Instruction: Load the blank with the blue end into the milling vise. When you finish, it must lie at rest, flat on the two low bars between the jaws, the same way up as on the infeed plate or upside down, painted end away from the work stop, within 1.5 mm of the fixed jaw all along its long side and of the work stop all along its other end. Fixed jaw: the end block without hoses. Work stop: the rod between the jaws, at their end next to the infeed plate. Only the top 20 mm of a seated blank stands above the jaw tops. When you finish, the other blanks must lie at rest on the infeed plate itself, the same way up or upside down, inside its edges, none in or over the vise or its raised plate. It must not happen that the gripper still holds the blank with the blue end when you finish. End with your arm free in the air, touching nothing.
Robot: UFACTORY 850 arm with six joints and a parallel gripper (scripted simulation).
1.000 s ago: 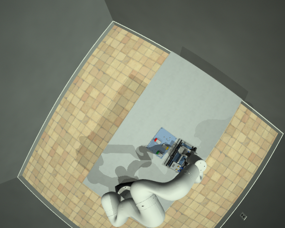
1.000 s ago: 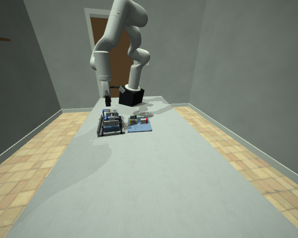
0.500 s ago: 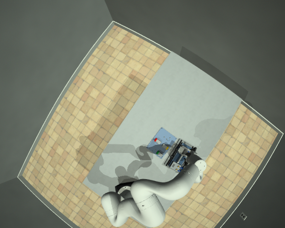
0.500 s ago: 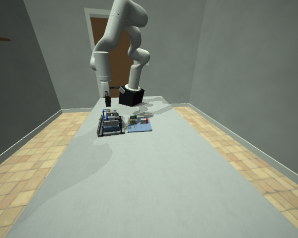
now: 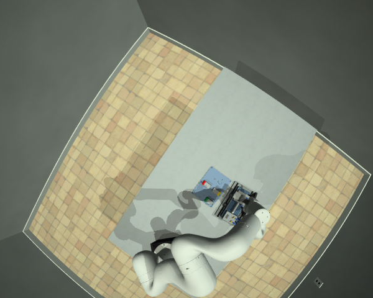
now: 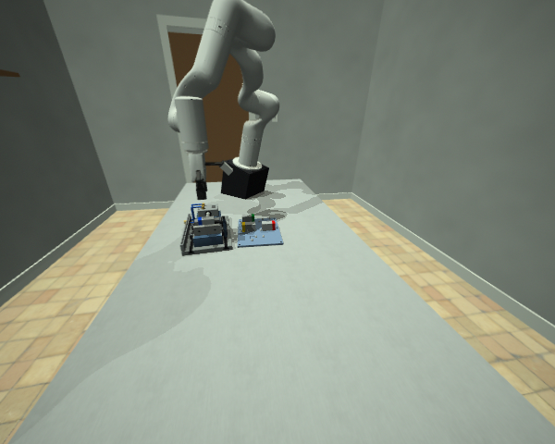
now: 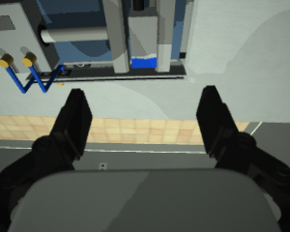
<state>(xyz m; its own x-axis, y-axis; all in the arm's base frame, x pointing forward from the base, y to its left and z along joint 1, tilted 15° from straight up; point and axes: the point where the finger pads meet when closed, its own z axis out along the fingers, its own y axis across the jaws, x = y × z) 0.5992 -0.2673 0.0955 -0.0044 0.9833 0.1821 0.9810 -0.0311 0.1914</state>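
The blank with the blue end (image 7: pixel 144 63) (image 6: pixel 200 220) lies in the vise between the fixed jaw (image 7: pixel 165 36) (image 6: pixel 207 230) and the moving jaw (image 7: pixel 117 43). Its blue end points away from the work stop (image 7: pixel 138 4), a dark rod at its other end. Its top looks level; any small gap to the fixed jaw or stop is too fine to tell, and the low bars under it are hidden. My gripper (image 7: pixel 143 101) (image 6: pixel 201 197) is open and empty, above and off to the blue-end side of the vise.
The infeed plate (image 5: pixel 214 173) (image 6: pixel 261 242) beside the vise carries the red-ended blank (image 5: pixel 206 184), yellow-ended blank (image 5: pixel 216 191) and green-ended blank (image 5: pixel 209 200). The hose block (image 7: pixel 12 36) has blue hoses (image 7: pixel 16 79) sticking out on my gripper's side.
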